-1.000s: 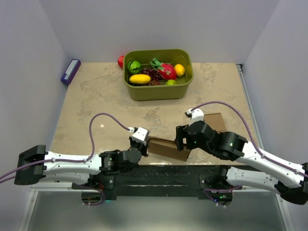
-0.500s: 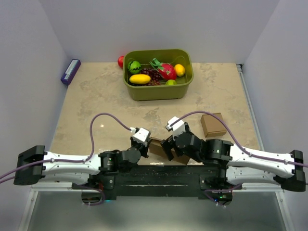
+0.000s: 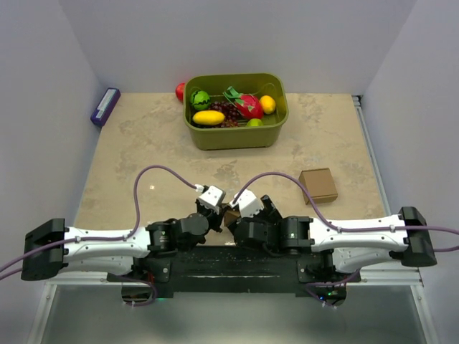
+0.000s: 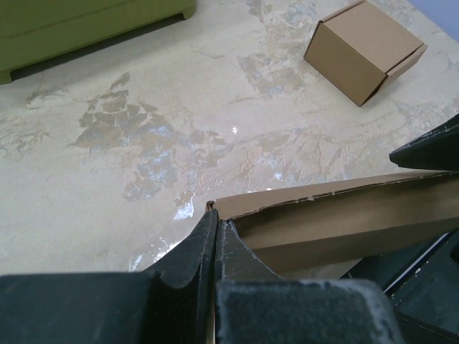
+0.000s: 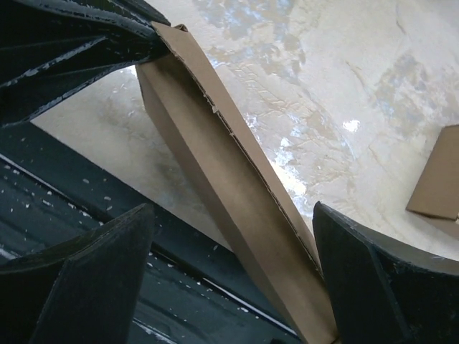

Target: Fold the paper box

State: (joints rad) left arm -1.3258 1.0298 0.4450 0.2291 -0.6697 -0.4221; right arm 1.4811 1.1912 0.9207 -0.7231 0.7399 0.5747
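- At the near edge of the table (image 3: 143,143), midway between the two arm bases, both grippers meet over the paper box (image 5: 208,165); in the top view only a sliver of brown cardboard shows between them
- Paper box: partly folded into a long, narrow shape; it is held above the tabletop just beside the black base rail (image 3: 237,261), running slantwise across the right wrist view
- Left gripper (image 4: 215,218): jaws together, pinching one end corner of the paper box; the torn upper edge of the cardboard runs off to the right from the fingertips
- Right gripper (image 5: 231,215): jaws wide apart, straddling the paper box; the left finger (image 5: 93,279) stands clear of the cardboard; the right finger (image 5: 373,287) is just beside it, contact cannot be told
- Small cardboard cube (image 3: 318,185): closed, flat on the table to the right of the grippers, apart from the paper box
- Green bin (image 3: 197,132): far side of the table, centre; holds assorted fruit, a yellow piece (image 3: 209,117) among them; a red item (image 3: 180,91) sits behind its left corner
- Purple-and-white object (image 3: 105,106): against the left wall, far corner
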